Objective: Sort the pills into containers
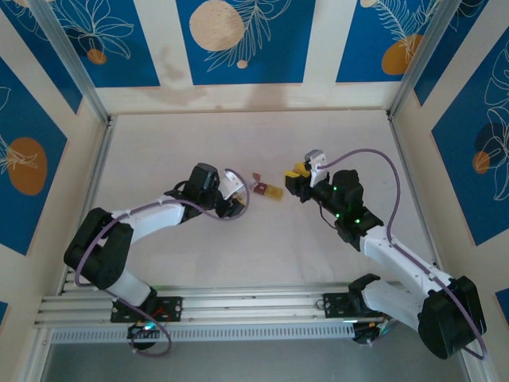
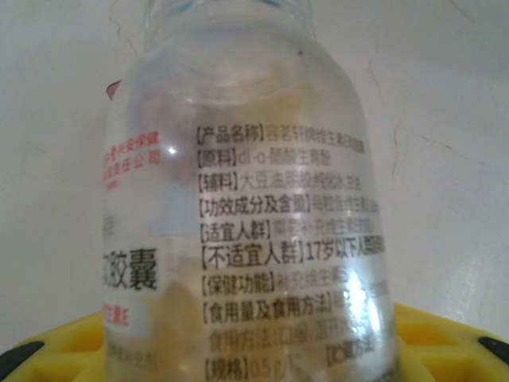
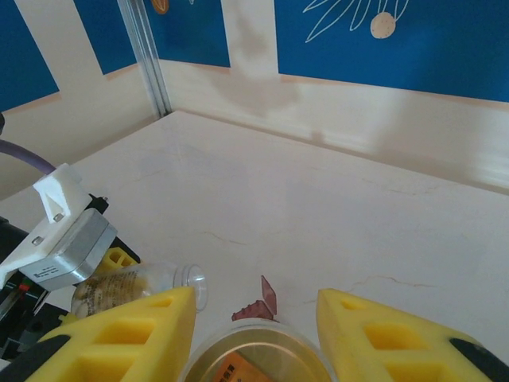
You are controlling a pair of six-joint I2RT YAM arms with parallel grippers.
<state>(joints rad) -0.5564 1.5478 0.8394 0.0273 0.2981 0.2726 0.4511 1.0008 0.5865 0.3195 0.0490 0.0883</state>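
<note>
The left claw (image 2: 246,358) pinches the clear bottle (image 2: 246,183), its open mouth just left of the containers (image 1: 266,189). The right claw (image 3: 254,318), just right of them, pinches a round cap (image 3: 254,354). If the bottle tips too fast, pills could miss the tiny box and roll away.

Clear vial (image 2: 246,199) printed black and red, containers (image 1: 265,189) dark red, yellow-tan

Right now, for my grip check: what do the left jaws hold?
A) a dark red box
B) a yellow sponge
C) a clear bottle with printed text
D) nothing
C: the left wrist view shows the clear bottle clamped between the yellow left jaws.
</note>
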